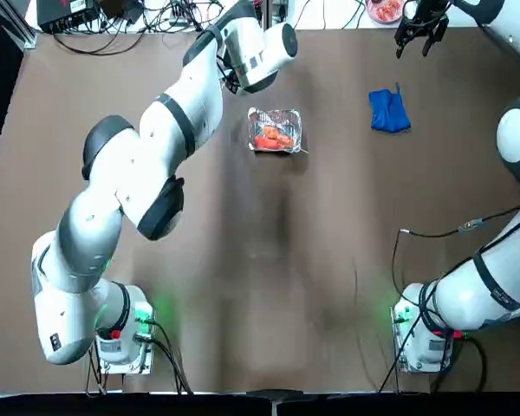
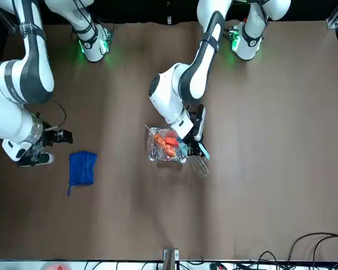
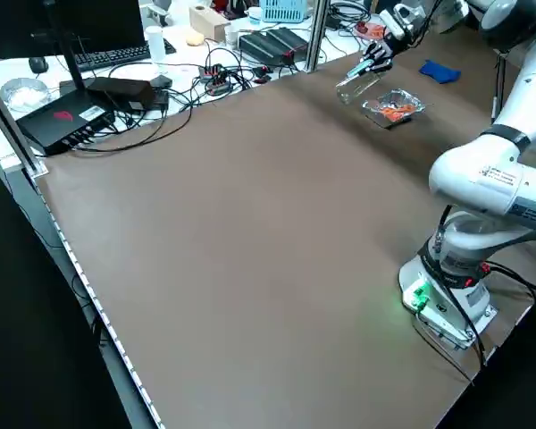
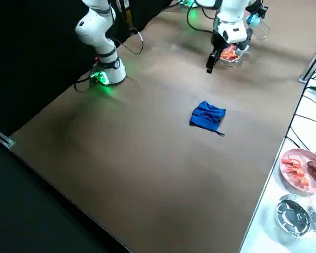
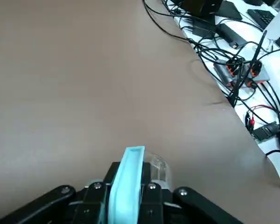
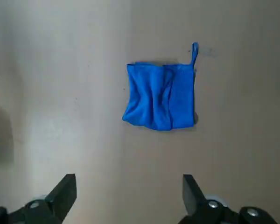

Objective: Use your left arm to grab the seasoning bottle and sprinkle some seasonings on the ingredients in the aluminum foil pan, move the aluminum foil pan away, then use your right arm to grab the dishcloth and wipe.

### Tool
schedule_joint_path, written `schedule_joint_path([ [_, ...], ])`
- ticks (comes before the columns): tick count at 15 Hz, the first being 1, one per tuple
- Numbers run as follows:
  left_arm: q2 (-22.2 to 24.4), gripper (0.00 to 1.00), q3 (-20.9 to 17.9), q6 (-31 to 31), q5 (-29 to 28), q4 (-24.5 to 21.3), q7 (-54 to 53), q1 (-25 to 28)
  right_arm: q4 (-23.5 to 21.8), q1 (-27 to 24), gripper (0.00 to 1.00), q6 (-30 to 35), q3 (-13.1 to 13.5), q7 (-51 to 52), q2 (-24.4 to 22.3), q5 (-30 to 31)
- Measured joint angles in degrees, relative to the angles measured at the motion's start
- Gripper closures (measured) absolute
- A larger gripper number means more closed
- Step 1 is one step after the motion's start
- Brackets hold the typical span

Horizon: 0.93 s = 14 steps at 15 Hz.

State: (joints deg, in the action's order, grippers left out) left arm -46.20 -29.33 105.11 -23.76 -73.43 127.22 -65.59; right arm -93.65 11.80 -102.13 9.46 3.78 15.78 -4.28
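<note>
My left gripper (image 2: 195, 140) is shut on the seasoning bottle (image 2: 200, 166), a clear bottle with a light blue cap (image 5: 128, 179). It holds the bottle tilted in the air beside the aluminum foil pan (image 1: 276, 130), on the pan's far-left side. Orange-red ingredients (image 2: 167, 144) lie in the pan. The blue dishcloth (image 1: 388, 111) lies flat to the right of the pan. My right gripper (image 1: 419, 42) hangs open high over the tabletop, just on the near side of the dishcloth (image 6: 161, 95), with nothing between its fingers.
A pink plate of food (image 4: 301, 169) and a round foil dish (image 4: 296, 212) stand on the white surface past the far edge. Cables and black boxes (image 3: 98, 98) crowd that same surface farther left. Bare brown tabletop (image 1: 277, 260) spreads between the pan and the arms' bases.
</note>
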Motion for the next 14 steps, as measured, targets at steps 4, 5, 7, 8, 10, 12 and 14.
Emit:
schedule_joint_path([
  [4, -2.6, 0.78, 0.0, 0.4, -2.4, 0.0, 0.0, -0.7, 0.0, 0.0, 0.0, -0.1, 0.0, 0.0, 0.0, 0.0],
  [5, -3.1, 0.78, 0.0, 0.5, -2.6, 0.0, 0.0, -0.8, 0.0, 0.0, 0.0, -0.1, 0.0, 0.0, 0.0, 0.0],
  [7, -3.9, 0.78, -0.1, 0.6, -3.3, 0.1, 0.0, -1.1, 0.0, -0.1, 0.0, -0.1, 0.0, 0.0, 0.0, 0.0],
  [8, -4.2, 0.78, -0.1, 0.6, -4.1, 0.1, 0.0, -1.2, 0.0, -0.1, 0.0, -0.1, 0.0, 0.0, 0.0, 0.0],
  [10, -4.6, 0.78, -0.2, 0.6, -4.6, 0.2, 0.0, -1.6, 0.0, -0.1, 0.0, -0.1, 0.1, 0.0, 0.0, 0.0],
  [12, -4.7, 0.78, -0.4, 0.6, -4.7, 0.3, 0.0, -1.9, 0.0, -0.1, 0.0, -0.1, 0.1, 0.0, 0.0, 0.0],
  [14, -4.7, 0.78, -0.4, 0.6, -4.7, 0.3, 0.0, -1.9, 0.0, -0.1, 0.0, -0.1, 0.1, 0.0, 0.0, 0.0],
])
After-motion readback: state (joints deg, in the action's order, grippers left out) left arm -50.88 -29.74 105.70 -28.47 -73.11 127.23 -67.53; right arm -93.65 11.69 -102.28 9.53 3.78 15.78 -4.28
